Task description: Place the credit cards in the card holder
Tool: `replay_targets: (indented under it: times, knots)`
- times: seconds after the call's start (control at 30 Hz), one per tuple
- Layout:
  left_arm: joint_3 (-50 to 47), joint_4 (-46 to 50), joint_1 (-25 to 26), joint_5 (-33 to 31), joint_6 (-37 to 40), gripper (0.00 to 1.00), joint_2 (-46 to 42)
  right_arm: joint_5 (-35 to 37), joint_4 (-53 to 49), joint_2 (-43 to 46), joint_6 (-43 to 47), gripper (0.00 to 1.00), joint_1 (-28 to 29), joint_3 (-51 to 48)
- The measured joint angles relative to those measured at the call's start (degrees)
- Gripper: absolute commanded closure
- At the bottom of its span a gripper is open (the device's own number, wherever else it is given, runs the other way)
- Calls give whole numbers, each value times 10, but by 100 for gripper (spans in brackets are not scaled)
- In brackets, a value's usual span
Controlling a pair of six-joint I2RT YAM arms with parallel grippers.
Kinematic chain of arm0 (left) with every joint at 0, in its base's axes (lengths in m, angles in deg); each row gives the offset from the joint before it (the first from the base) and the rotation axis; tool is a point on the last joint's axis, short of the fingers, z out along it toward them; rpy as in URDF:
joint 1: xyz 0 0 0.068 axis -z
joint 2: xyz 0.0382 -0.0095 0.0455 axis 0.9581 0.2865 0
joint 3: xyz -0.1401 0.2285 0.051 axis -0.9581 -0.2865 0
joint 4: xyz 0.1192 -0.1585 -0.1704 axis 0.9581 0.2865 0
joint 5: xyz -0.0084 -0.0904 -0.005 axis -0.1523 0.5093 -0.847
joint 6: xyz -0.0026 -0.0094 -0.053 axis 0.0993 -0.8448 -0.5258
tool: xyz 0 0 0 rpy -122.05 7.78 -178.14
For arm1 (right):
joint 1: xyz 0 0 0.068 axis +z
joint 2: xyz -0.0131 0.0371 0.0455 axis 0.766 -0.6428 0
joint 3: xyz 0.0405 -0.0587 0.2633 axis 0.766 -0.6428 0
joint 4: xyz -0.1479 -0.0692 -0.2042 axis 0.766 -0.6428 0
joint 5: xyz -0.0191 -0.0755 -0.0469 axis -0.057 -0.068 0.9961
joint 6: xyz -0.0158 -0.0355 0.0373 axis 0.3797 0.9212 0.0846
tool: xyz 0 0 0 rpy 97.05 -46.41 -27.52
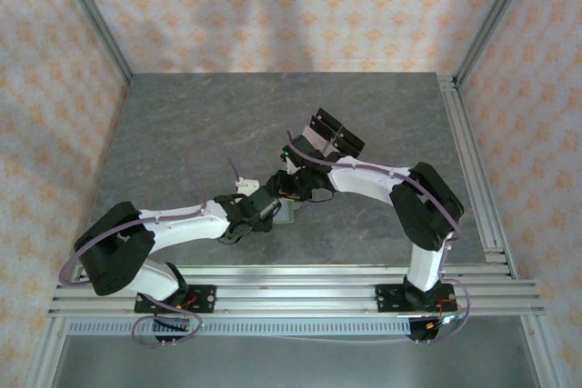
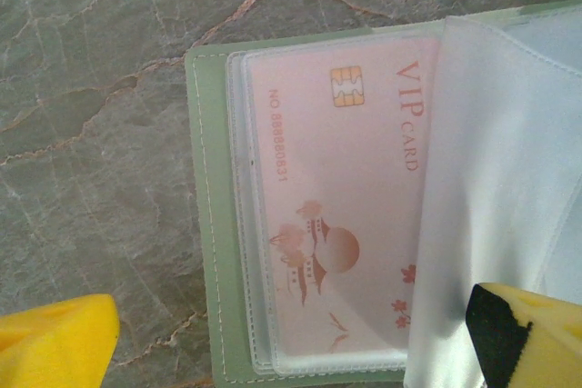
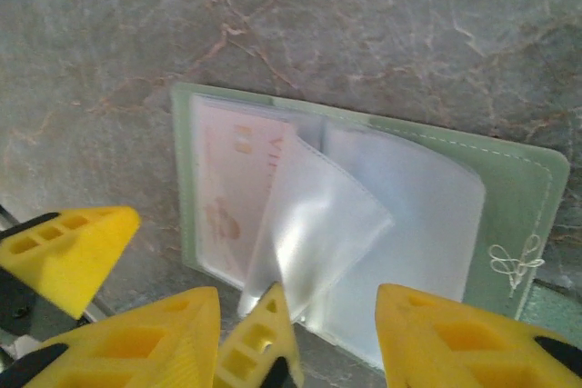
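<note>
The sage-green card holder (image 2: 205, 224) lies open on the grey table (image 1: 182, 134), also seen as the card holder (image 3: 527, 188) and card holder (image 1: 289, 215). A pale pink credit card (image 2: 346, 188) marked VIP sits inside its left clear sleeve; the same credit card (image 3: 232, 179) shows from the other side. My left gripper (image 2: 293, 315) is open wide over the card, its right finger (image 2: 532, 338) against a raised clear sleeve flap (image 3: 318, 224). My right gripper (image 3: 298, 295) is open just before the flap, with that left finger (image 3: 264, 338) between its jaws.
A clear rack with black pieces (image 1: 335, 134) stands behind the right arm. Both arms meet at the table's middle, left gripper (image 1: 257, 211) beside right gripper (image 1: 291, 190). Metal rails run along the near edge and right side.
</note>
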Motion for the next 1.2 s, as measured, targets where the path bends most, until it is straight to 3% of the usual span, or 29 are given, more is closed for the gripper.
replay_targets:
  times: [0.97, 1.2]
  knots:
    - [0, 0, 0, 0, 0, 0, -10, -28, 90, -52, -54, 51, 0, -21]
    - [0, 14, 0, 0, -1, 0, -75, -41, 98, -61, -62, 51, 0, -20]
